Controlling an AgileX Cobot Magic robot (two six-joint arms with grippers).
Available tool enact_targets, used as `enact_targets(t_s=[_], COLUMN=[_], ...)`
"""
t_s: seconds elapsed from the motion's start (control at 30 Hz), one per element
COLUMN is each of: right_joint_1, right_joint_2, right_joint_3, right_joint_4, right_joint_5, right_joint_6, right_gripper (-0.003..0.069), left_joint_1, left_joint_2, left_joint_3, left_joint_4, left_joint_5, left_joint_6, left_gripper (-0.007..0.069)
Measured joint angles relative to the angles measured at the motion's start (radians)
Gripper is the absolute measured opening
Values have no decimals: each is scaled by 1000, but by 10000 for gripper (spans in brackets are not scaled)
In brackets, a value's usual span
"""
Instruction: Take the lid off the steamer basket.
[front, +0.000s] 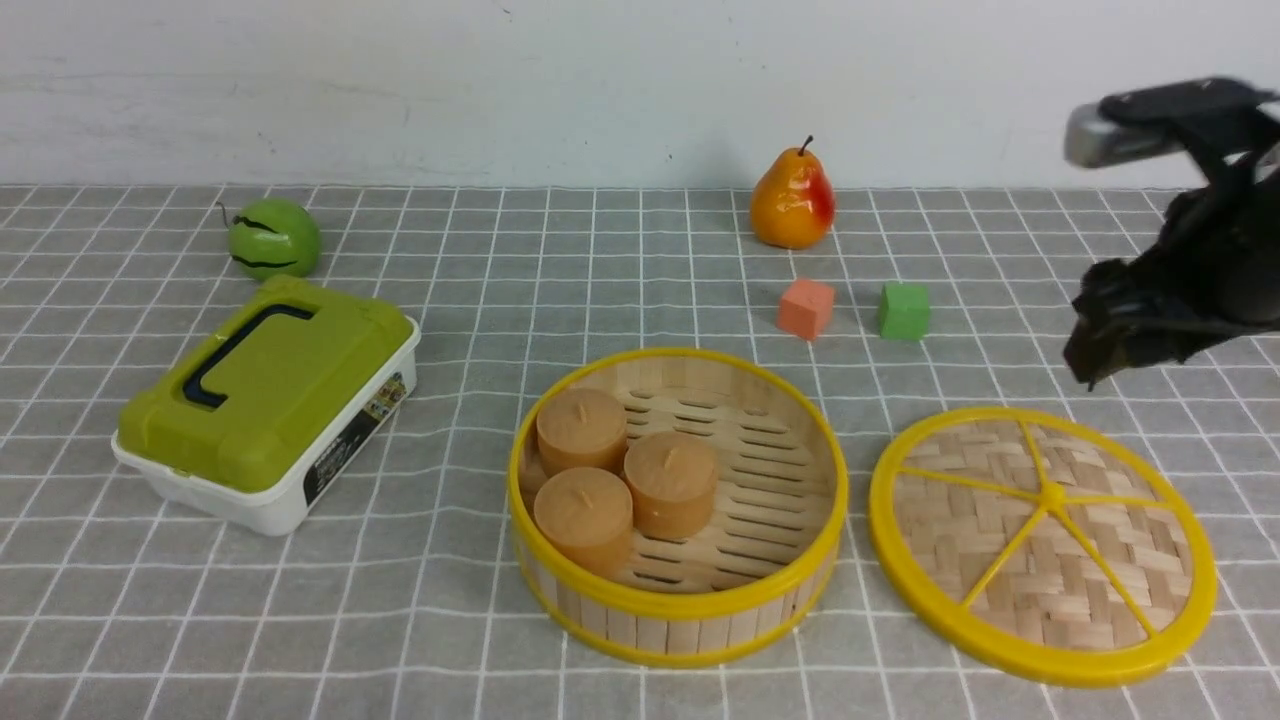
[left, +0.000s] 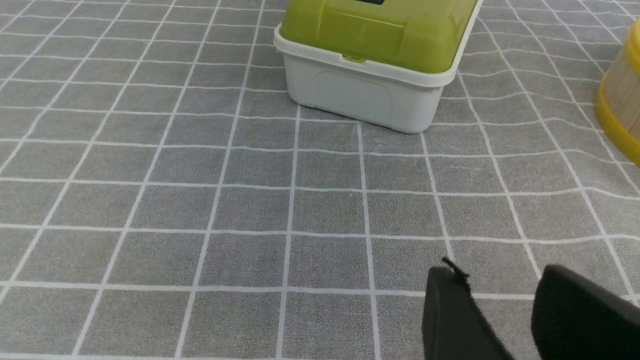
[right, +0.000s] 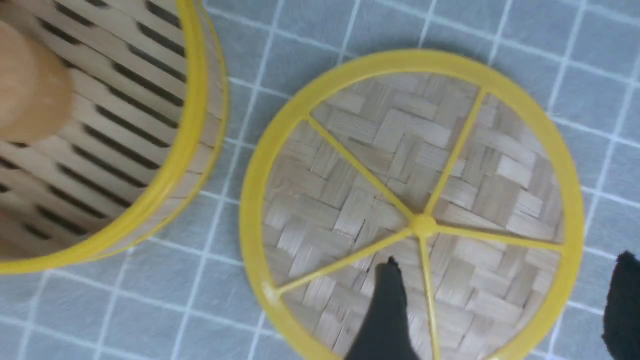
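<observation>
The lid (front: 1090, 560) lies flat on the checked cloth, just right of the steamer basket (front: 680, 625) and apart from it. The basket is uncovered and holds three tan cylinders (front: 670, 483). My right gripper (front: 1100, 350) hangs above the lid's far right edge, open and empty. In the right wrist view the lid (right: 350, 200) lies below the spread gripper (right: 507, 260), with the basket rim (right: 185, 125) beside it. My left gripper (left: 497, 272) is open and empty over bare cloth, and does not show in the front view. A bit of the basket wall (left: 620, 100) shows there.
A white box with a green lid (front: 270, 400) sits left of the basket; it also shows in the left wrist view (left: 370, 95). At the back are a green striped fruit (front: 273, 237), a pear (front: 793, 200), an orange cube (front: 806, 308) and a green cube (front: 904, 310).
</observation>
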Motion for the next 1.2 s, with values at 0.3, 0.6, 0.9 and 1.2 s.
enact_targets(t_s=[0.3,0.6,0.9,1.2], right_joint_1=[0,0,0,0], right_joint_2=[-550,-914,-1124,-1326], right_joint_3=[382,650,861,1131], right_joint_4=[58,65,41,40], right_joint_5=[-130,-176,-428,-792], right_joint_6=[0,3,-92,-114], right_gripper=[217,-22,-20,-15], left_joint_1=[0,0,0,0], left_joint_2=[0,0,0,0], left_joint_3=[0,0,0,0], left_joint_4=[0,0,0,0], left_joint_5=[0,0,0,0], left_joint_6=[0,0,0,0], left_gripper=[239,239,239,239])
